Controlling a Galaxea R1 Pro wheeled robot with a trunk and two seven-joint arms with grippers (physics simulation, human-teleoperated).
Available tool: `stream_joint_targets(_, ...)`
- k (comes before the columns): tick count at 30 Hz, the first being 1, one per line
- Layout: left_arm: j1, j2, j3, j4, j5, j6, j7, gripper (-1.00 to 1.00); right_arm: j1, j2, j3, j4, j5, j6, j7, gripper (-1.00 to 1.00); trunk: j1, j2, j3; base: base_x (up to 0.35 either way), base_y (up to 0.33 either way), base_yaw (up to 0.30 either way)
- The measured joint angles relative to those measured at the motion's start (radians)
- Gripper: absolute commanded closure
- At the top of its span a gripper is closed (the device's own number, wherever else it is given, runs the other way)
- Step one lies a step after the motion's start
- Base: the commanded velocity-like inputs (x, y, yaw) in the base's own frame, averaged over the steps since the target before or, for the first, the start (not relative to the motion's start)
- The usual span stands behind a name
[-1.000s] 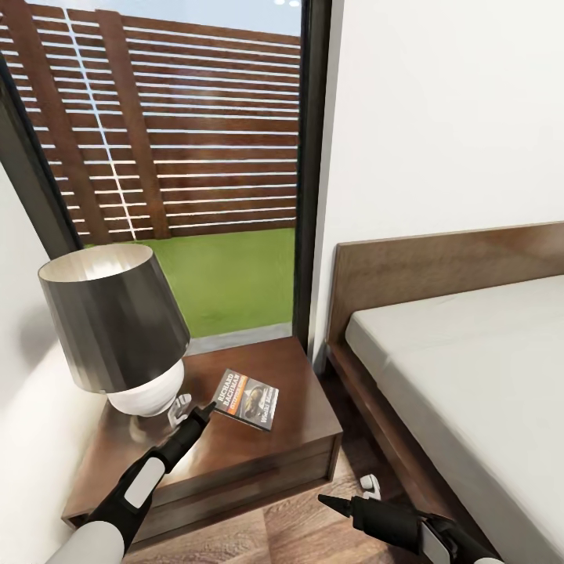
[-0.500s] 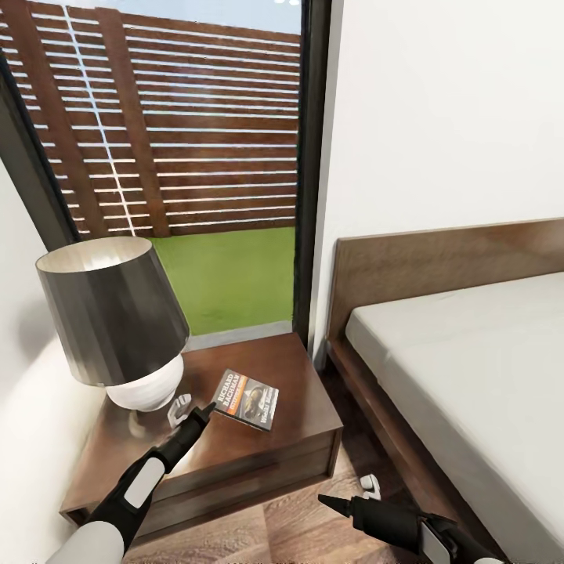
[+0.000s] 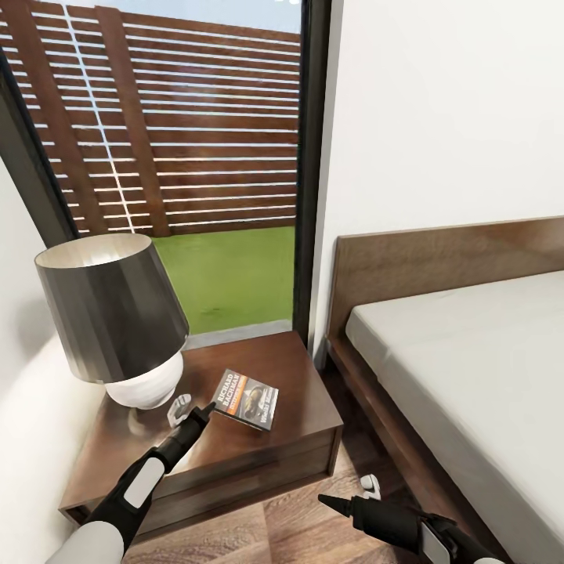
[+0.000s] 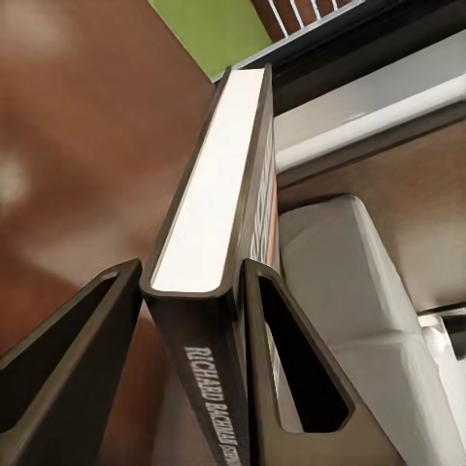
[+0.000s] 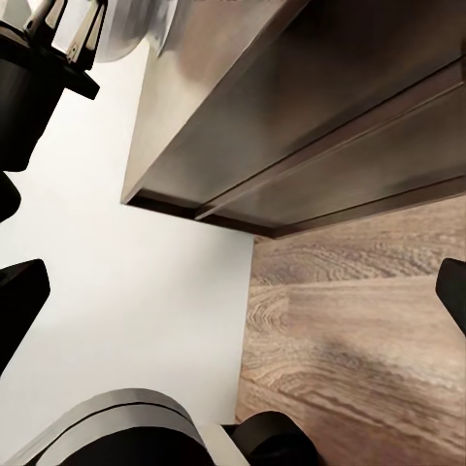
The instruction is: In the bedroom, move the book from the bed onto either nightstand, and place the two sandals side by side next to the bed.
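The book [image 3: 248,399] rests low over the top of the nightstand [image 3: 301,427], dark cover and white lettered band facing up. My left gripper [image 3: 205,409] is at its near left corner. In the left wrist view the book [image 4: 209,175] stands edge-on between the two fingers [image 4: 291,388], which press on both covers; my left gripper [image 4: 194,267] is shut on it. My right gripper [image 3: 345,492] hangs low over the wood floor between nightstand and bed [image 3: 470,368], open and empty [image 5: 233,291]. The sandals are out of view.
A lamp [image 3: 110,313] with a dark grey shade and white base stands on the nightstand's left half, close to my left arm. A tall dark-framed window [image 3: 309,157] is behind it, and a white wall to the left. The nightstand front [image 5: 320,126] is just ahead of my right gripper.
The whole picture has slid up a little, so the camera has moved. Both grippers and the book keep their places.
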Motion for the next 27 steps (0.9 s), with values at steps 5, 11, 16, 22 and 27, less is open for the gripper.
stream_joint_targets(5,0.0,0.0,0.0,0.0,0.0,0.0,0.0,1.0,0.0,0.0,0.0,0.0,0.0,0.0,0.0,-1.0,0.0,0.0,0.0,0.0,0.0,0.0)
stream_joint_targets(11,0.0,0.0,0.0,0.0,-0.001,0.0,0.0,1.0,0.0,0.0,0.001,0.0,0.0,0.0,0.0,-1.0,0.019,-0.035,-0.016,0.0,0.0,0.0)
stream_joint_targets(16,0.0,0.0,0.0,0.0,0.0,0.0,0.0,1.0,0.0,0.0,0.001,0.0,0.0,0.0,0.0,-1.0,0.023,-0.042,-0.019,0.0,0.0,0.0)
stream_joint_targets(22,0.0,0.0,0.0,0.0,0.0,0.0,0.0,1.0,0.0,0.0,0.001,0.0,0.0,0.0,0.0,-1.0,0.023,-0.042,-0.019,0.0,0.0,0.0)
stream_joint_targets(27,0.0,0.0,0.001,0.0,0.0,0.001,0.0,1.0,0.0,0.0,0.001,0.0,0.0,0.0,0.0,-1.0,0.023,-0.042,-0.019,0.0,0.0,0.0)
